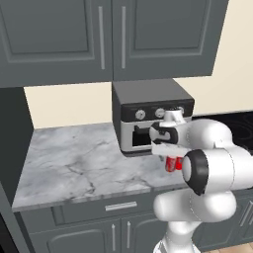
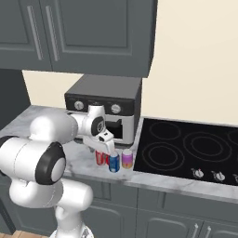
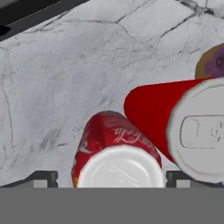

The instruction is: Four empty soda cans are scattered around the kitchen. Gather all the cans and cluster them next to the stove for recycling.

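Script on red can (image 3: 117,144) possibly reads Coca-Cola, between open end effector (image 3: 110,178).

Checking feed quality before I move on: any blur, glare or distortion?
Right base view: sharp, flat light, no glare on the stove. Left base view: sharp, arm blocks most cans. Hand view: close range stretches the red cans, and the purple can is cropped.

Base views flank arm, share toaster oven (image 1: 148,116); hand view close above counter (image 3: 65,87)
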